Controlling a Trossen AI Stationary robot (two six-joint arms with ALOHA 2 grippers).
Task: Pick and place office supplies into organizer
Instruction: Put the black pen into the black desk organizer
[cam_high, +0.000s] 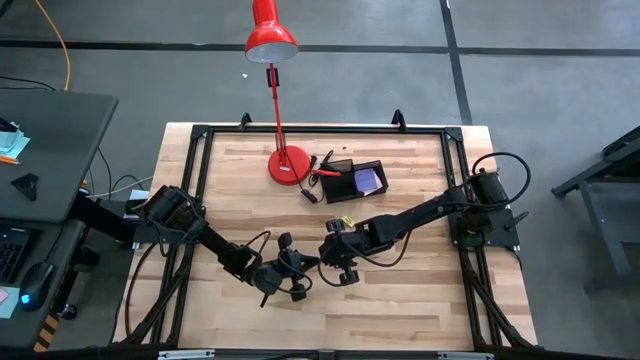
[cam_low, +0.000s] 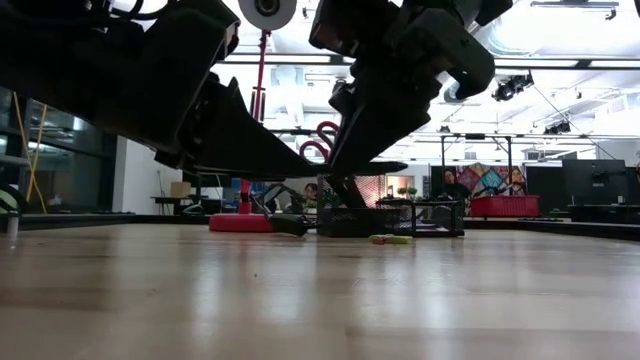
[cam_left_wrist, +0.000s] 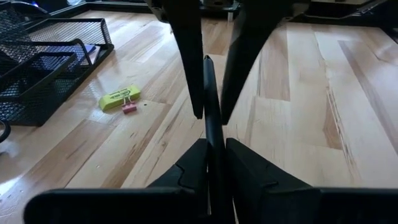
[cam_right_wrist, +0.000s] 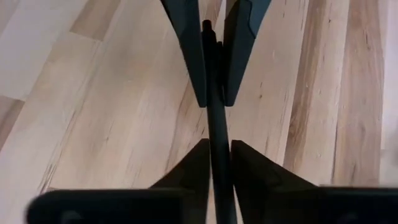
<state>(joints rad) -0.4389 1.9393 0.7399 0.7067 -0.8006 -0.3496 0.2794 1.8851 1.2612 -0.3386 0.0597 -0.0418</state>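
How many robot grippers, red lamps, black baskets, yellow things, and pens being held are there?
Grippers: 2, the left gripper and the right gripper
Red lamp: 1
Black organizer: 1
Yellow piece: 1
Pen between the two grippers: 1
Total: 6

Grey floor (cam_high: 400, 80), possibly bright ceiling lights (cam_low: 520, 30).
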